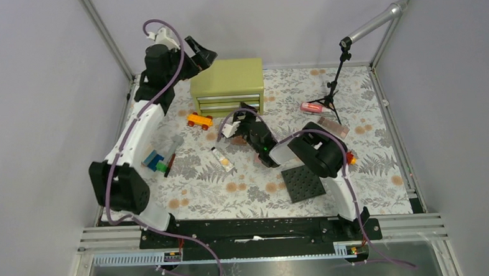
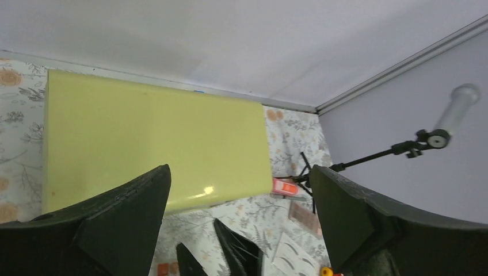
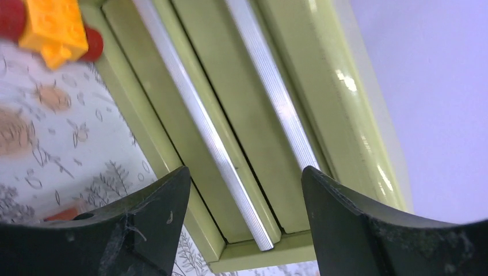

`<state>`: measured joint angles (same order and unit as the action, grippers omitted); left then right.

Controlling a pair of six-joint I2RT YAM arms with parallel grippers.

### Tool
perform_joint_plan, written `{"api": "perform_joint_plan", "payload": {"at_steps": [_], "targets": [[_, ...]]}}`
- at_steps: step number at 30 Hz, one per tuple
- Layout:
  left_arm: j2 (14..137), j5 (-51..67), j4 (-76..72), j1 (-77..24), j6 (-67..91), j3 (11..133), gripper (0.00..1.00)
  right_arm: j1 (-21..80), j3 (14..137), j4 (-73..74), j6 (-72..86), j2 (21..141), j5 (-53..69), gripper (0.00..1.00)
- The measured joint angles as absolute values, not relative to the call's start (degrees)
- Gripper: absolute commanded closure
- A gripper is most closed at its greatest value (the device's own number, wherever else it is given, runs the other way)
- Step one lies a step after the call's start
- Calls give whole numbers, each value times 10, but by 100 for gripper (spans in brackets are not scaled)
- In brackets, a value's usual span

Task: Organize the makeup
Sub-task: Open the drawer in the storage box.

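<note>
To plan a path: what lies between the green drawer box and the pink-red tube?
Only bare patterned cloth, from drawer box to pink-red tube, in the top view.

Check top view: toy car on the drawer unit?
No, the toy car sits on the tablecloth beside the drawer unit.

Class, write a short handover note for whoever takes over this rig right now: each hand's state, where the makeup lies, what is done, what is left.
Left hand: open, empty, raised above the green drawer chest.
Right hand: open, empty, facing the chest's drawer handles.
Makeup: cream tube on the table in front of the chest; pink-red tube beside the chest, by the black stand.
Done: nothing visibly stored; the chest looks shut.
Left: probably open a drawer, then put the makeup in.
</note>
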<state>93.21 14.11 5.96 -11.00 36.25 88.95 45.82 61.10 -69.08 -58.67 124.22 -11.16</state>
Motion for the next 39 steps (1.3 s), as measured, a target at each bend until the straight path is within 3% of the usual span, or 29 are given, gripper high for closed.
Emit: {"api": "perform_joint_plan", "payload": {"at_steps": [16,39], "targets": [[655,74,183,-118,294,709,1,471,680,-794,-840,1389,-157,27],[650,57,168,-115,222,639,1,472,749,-790,-868,1432,-171,41]]}}
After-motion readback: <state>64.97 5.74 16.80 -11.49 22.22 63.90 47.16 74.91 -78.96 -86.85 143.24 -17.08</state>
